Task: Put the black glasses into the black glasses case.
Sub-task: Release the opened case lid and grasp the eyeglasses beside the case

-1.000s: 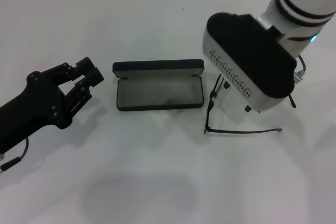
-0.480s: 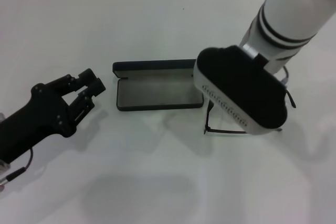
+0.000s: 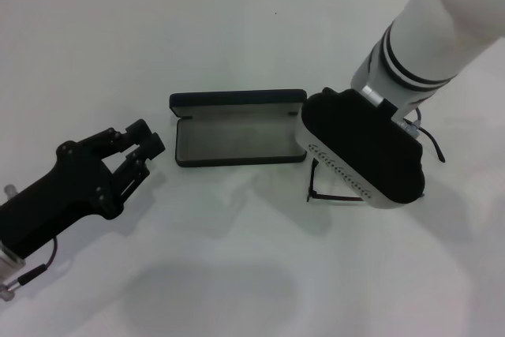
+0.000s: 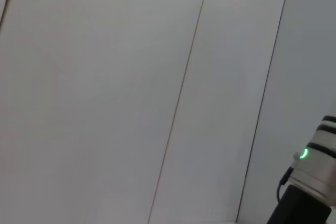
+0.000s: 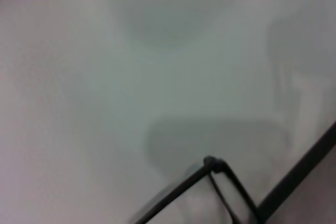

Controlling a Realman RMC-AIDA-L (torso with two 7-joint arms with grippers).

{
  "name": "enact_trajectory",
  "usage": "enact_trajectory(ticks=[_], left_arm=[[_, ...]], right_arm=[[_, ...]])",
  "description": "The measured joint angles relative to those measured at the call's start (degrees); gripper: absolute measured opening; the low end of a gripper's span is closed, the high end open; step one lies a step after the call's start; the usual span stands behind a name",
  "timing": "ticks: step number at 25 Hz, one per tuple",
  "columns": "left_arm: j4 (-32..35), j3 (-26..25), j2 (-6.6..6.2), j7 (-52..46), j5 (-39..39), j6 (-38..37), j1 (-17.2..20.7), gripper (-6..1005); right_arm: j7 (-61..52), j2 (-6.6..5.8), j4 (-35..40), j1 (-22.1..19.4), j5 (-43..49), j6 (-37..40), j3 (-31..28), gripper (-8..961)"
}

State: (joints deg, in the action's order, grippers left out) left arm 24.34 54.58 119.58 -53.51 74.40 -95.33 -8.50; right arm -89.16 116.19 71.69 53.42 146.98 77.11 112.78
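Observation:
The black glasses case lies open in the middle of the white table, grey lining up, lid edge on the far side. The black glasses lie just right of the case, mostly covered by my right arm's wrist housing. One temple arm pokes out along the near side, and a temple tip shows at the right. My right gripper is hidden under that housing. In the right wrist view the glasses' thin frame is very close. My left gripper rests left of the case, apart from it.
The white table stretches far behind the case and toward me in front. In the left wrist view there are only pale wall panels and an arm segment with a green light.
My right arm has dropped and come toward me, so its housing now covers most of the glasses. The left gripper has come down a little. The case has not moved.

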Motion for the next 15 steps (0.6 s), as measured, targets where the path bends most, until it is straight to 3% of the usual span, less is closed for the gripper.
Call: enact_trajectory(ticks=[15], left_arm=[[-1.0,0.0,0.11,0.2,0.2,0.6,-0.6,263]], right_arm=[[1.9,0.00,-1.8,-1.6,0.2,-4.4,0.9,571]])
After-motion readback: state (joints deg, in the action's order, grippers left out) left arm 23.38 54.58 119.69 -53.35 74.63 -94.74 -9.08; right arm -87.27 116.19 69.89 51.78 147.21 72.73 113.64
